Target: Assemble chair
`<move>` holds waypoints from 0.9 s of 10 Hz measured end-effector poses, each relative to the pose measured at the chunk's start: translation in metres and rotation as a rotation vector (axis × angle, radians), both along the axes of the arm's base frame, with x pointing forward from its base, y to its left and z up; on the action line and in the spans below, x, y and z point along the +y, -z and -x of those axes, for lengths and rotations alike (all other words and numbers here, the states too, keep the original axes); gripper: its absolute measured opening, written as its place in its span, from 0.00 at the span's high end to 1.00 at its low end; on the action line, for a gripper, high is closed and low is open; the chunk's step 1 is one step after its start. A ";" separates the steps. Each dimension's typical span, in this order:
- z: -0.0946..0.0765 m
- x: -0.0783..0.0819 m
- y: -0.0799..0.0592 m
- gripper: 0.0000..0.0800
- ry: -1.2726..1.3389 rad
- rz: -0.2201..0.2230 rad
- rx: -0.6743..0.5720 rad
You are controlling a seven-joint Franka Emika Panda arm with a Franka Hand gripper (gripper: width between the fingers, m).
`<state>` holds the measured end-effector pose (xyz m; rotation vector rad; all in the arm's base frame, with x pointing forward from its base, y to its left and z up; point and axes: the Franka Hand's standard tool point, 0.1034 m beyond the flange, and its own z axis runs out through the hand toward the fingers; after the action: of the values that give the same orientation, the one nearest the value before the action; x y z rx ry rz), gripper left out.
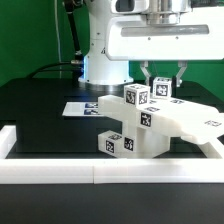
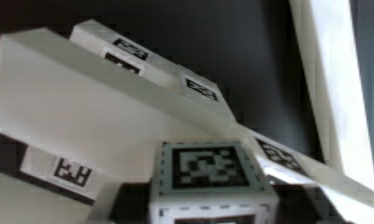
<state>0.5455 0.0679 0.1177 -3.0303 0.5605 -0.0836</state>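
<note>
The partly built white chair (image 1: 150, 128) stands mid-table, made of slabs and square posts with black-and-white tags. My gripper (image 1: 165, 78) hangs just above its top. The dark fingers (image 1: 181, 72) flank a small tagged white cube (image 1: 161, 88) that sits on the assembly. In the wrist view the cube's tagged face (image 2: 210, 166) fills the space between my jaws at my gripper (image 2: 210, 208). The jaws press against both its sides. The chair's angled slab (image 2: 77, 95) with several tags lies beyond the cube.
The marker board (image 1: 80, 107) lies flat behind the chair on the exterior view's left. White border rails run along the front (image 1: 110, 172) and the left (image 1: 8, 140). One rail shows in the wrist view (image 2: 344, 80). The arm's base (image 1: 100, 60) stands at the back.
</note>
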 end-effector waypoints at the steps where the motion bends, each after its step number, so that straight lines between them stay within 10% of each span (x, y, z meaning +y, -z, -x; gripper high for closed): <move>1: 0.000 0.000 0.000 0.64 0.037 -0.002 0.002; 9: 0.000 0.002 0.000 0.64 0.561 -0.043 0.029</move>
<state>0.5453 0.0697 0.1175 -2.7391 1.3719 -0.0506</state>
